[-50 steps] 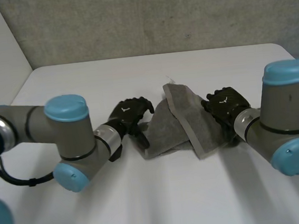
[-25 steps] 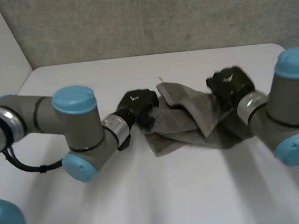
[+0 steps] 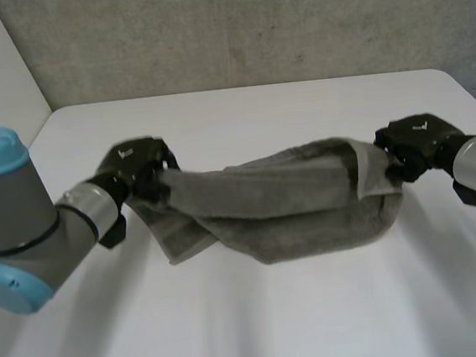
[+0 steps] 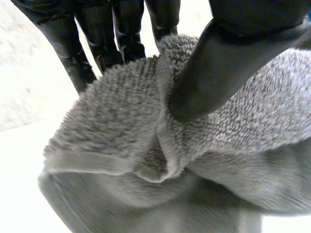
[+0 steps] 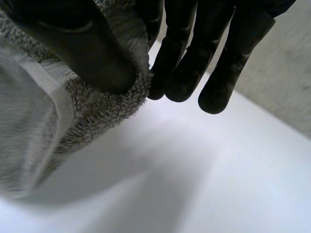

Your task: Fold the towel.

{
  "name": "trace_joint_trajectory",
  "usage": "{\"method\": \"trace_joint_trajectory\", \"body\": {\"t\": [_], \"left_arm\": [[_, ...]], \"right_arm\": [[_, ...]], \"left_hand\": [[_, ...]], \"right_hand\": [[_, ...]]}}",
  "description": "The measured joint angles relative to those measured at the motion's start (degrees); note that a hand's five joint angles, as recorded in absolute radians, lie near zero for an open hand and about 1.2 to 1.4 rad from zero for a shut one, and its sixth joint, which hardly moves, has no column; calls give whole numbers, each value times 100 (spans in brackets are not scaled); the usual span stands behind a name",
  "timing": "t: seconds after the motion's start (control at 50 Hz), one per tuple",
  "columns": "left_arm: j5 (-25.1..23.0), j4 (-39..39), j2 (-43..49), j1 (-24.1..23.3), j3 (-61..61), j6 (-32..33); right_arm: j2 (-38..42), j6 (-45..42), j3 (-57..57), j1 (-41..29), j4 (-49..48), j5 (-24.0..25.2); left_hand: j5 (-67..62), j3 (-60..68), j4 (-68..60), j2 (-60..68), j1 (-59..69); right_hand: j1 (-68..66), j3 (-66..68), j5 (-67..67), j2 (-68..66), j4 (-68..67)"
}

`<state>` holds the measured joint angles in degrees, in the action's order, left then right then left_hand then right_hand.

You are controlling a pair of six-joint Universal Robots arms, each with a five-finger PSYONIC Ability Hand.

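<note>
Both hands are on the towel point(image 3: 282, 199), one at each end, with the cloth stretched between them over the middle of the table point(image 3: 262, 336).

Left hand point(image 3: 135, 165) is gripping. In its wrist view the thumb point(image 4: 218, 63) presses down on a bunched fold, with the fingers point(image 4: 70, 46) behind the cloth. Right hand point(image 3: 413, 140) is the same: thumb point(image 5: 82, 48) clamps a hemmed edge against the fingers point(image 5: 187, 63).

The towel sags in the middle. I can't tell if its lower edge touches the table or hangs just above it. A loose flap hangs down near the left hand.

Room: there's a wide strip of white table in front of the towel, and another behind it up to the far edge by the grey wall point(image 3: 232, 27). Both hands sit in from the table's side edges.

Hard to read: the cloth is rumpled, so I can't tell which corners are held or how many layers there are. The right arm is cut off at the frame edge in the head view.
</note>
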<state>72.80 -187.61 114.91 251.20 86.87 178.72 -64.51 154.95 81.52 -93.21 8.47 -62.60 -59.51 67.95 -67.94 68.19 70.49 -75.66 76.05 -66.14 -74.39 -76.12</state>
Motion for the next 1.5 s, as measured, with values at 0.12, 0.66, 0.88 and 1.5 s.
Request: {"method": "trace_joint_trajectory", "body": {"t": [0.12, 0.66, 0.88, 1.5], "left_arm": [[-296, 15, -56, -87, 529, -3], [-683, -11, -1381, -153, 2006, 6], [-653, -35, -1500, 0, 1563, 7], [248, 16, -704, 511, 2531, -19]], "right_arm": [[-10, -141, 78, -21, 402, -41], [-572, -2437, 352, 237, 1780, -361], [-939, -41, -351, -628, 704, -462], [3937, 566, -5684, -3338, 1204, -626]], "left_hand": [[1010, -853, 888, -913, -1046], [5564, -5203, 5190, -5283, -5457], [5584, -5233, 5234, -5320, -5457], [5246, -5218, 5219, -5198, -5443]], "right_hand": [[573, -598, 634, 534, 629], [4771, -4791, 4993, 4638, 4793], [6029, -6009, 6191, 5876, 5987], [4576, -4574, 4541, 4418, 4580]]}}
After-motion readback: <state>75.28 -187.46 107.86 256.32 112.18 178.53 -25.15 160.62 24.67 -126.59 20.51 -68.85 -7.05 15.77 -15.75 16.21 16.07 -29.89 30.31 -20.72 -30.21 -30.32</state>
